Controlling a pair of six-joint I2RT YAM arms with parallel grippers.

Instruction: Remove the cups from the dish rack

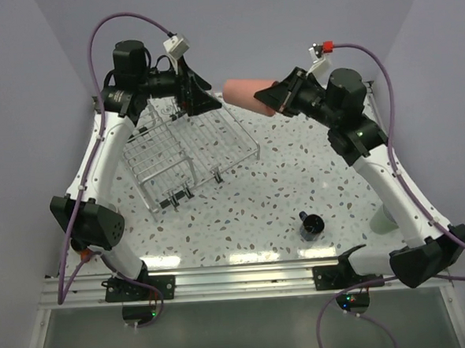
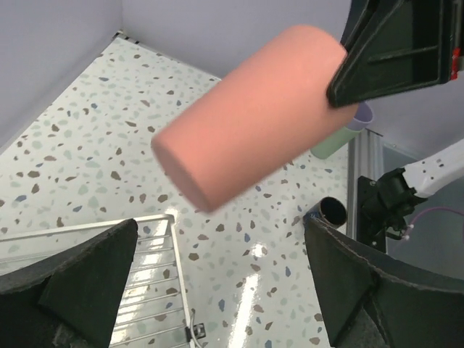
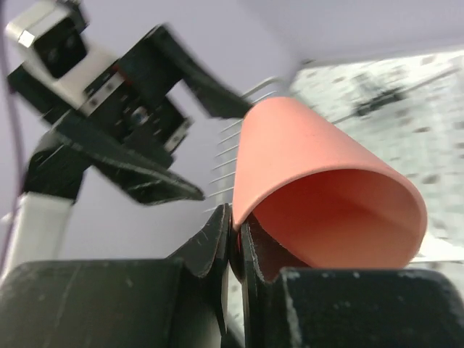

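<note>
Above the far side of the table, the right pincer [image 3: 233,232] is clamped on the rim of a salmon-pink, smooth-walled handleless cup [image 1: 247,94]. One finger sits inside the mouth and the other outside, so only the thin wall is nipped. That grip leaves the cup lying on its side in the air, with its closed bottom pointing toward the other arm. It is well clear of the white speckled terrazzo table [image 1: 257,196].

The left pincer [image 1: 204,97] faces that closed end with its jaws spread wide. It touches nothing, and I judge the right arm alone carries the cup. Holding it by the rim looks sensible, because the arm could then tip the cup upright and stand it on its base.

Below the left pincer is the silvery wire dish rack [image 1: 176,154], and I can see no cup in it from above. A small dark cup [image 1: 311,226] stands upright on the table near the front. At the right edge, a mint-green tumbler [image 2: 330,145] stands, lavender on the inside. The open tabletop on that side seems the likely place for this cup too.
</note>
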